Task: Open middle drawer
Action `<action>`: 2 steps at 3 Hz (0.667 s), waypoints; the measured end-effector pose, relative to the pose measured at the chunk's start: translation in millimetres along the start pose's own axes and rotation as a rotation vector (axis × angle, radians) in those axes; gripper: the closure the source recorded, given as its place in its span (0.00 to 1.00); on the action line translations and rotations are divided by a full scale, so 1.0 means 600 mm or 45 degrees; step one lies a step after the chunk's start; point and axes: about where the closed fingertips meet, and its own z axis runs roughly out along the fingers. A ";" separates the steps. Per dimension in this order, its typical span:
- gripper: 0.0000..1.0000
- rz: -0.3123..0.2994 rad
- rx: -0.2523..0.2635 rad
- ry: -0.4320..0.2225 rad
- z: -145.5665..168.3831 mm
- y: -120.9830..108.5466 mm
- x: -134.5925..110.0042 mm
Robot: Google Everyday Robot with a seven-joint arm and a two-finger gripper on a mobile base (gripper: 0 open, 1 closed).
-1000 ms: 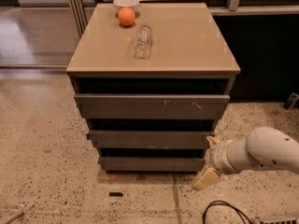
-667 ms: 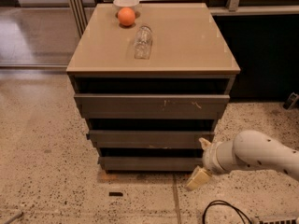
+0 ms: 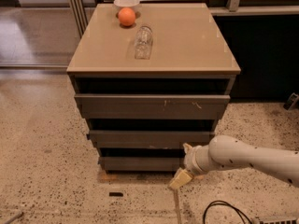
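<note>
A glass [image 3: 143, 42] and orange [image 3: 126, 17] are sitting up top, the gripper [image 3: 183, 163] is hanging spread, empty, below the middle drawer [image 3: 152, 138], which is facing us, lying left-to-right.

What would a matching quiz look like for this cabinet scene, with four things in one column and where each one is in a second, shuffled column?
Things:
1. orange
2. glass
3. middle drawer
4. gripper

Places:
A. low at the cabinet's front right, near the floor
B. lying on its side on the cabinet top
C. between the scratched front and the lowest front
D. next to the white bowl at the back

Pairs: 1-D, 2-B, 3-C, 4-A
</note>
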 end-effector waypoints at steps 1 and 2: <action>0.00 0.004 -0.003 -0.011 0.005 -0.002 -0.003; 0.00 0.029 0.026 -0.080 0.025 -0.033 -0.010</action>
